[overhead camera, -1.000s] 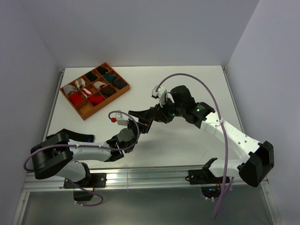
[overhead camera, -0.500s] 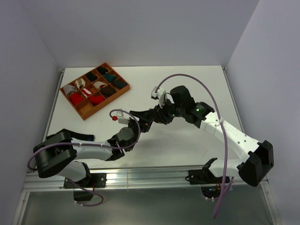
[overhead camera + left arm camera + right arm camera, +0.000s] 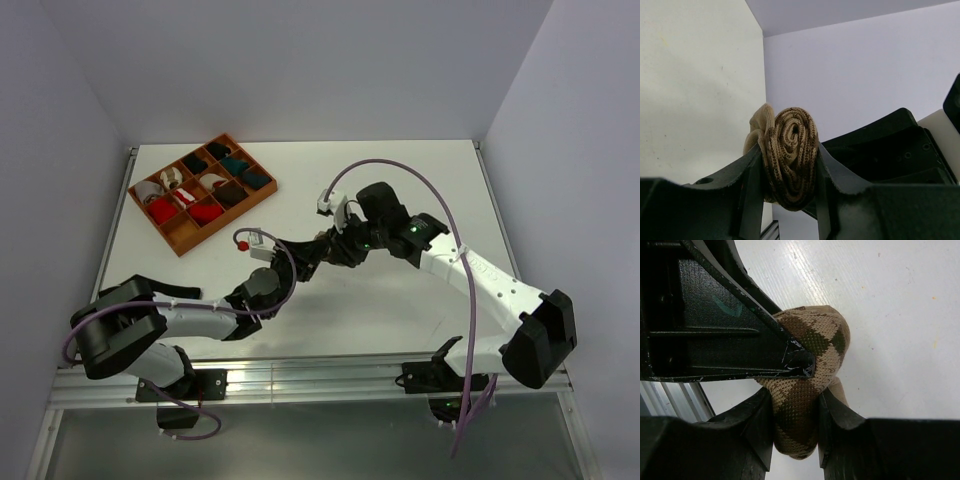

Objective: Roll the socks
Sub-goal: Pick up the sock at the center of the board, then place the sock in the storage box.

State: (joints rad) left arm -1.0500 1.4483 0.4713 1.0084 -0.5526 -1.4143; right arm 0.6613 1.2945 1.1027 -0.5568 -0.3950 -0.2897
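Tabletop (image 3: 400, 180): white, walled at the sides and back; both arms are bolted at its 6 o'clock edge.
Argyle sock (image 3: 787, 152): tan and dark brown, wound into a tight roll. It is held at about the middle of the tabletop, where the two hands meet. In the left wrist view the spiral end of the roll is seen, with a paler tan fold bulging at its 10 o'clock side. In the right wrist view the diamond pattern is seen over the white surface. The roll is held clear of the tabletop.
Left hand (image 3: 788, 172): reached in from 8 o'clock and clamped on the argyle sock. One finger is pressed against each side of the roll, and the fabric is squeezed between them.
Right hand (image 3: 795, 415): reached in from 3 o'clock and likewise closed on the argyle sock. The lower part of the roll is pinched between its two fingers (image 3: 757, 430). The tip of one left-hand finger is seen against the roll just above them.
Hands together: in the top view they are met tip to tip, and the sock is hidden between them.
Tray (image 3: 232, 214): orange, divided into compartments, set at 10 o'clock on the tabletop, well apart from the hands. Dark, teal, white and red rolls are held in it, too small to tell apart further.
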